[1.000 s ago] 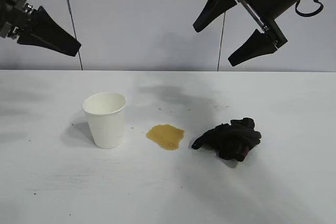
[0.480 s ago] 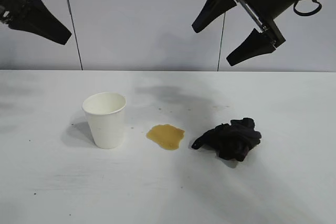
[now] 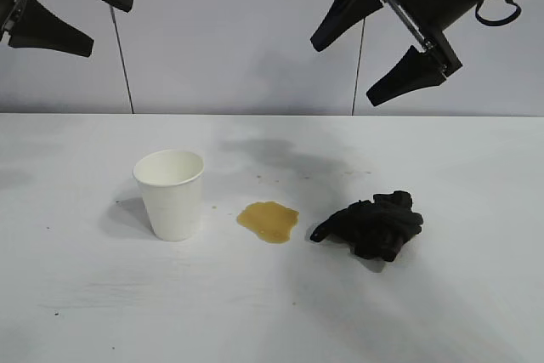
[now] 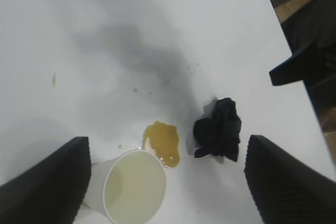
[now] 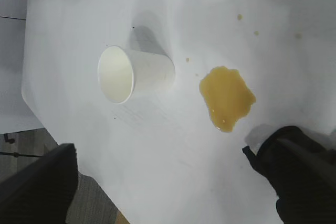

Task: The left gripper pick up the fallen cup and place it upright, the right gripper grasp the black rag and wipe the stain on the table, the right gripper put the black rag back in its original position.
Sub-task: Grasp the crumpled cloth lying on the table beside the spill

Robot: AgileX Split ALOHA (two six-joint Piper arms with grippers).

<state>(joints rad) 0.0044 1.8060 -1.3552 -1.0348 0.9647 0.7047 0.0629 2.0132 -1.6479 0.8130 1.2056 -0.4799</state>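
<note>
Cup [image 3: 171, 194]: stands upright on the tabletop [image 3: 85, 312], mouth up, nothing visible inside in the left wrist view; the first step looks finished.
Stain [image 3: 269, 220]: amber puddle just beside the cup, on the side toward the rag, not touching it; unwiped.
Black rag [image 3: 371, 224]: bunched heap on the far side of the stain from the cup, close to the puddle but apart; untouched.
Left pincer [image 3: 68, 4]: over the last second it has rolled and climbed, now high above and outward of the cup; fingers spread wide, holding nothing.
Right pincer [image 3: 384, 42]: unmoved over that second, high above the rag; fingers wide apart, empty.
What the change means: the left arm is clearing off, so the rag pick-up seems next.
</note>
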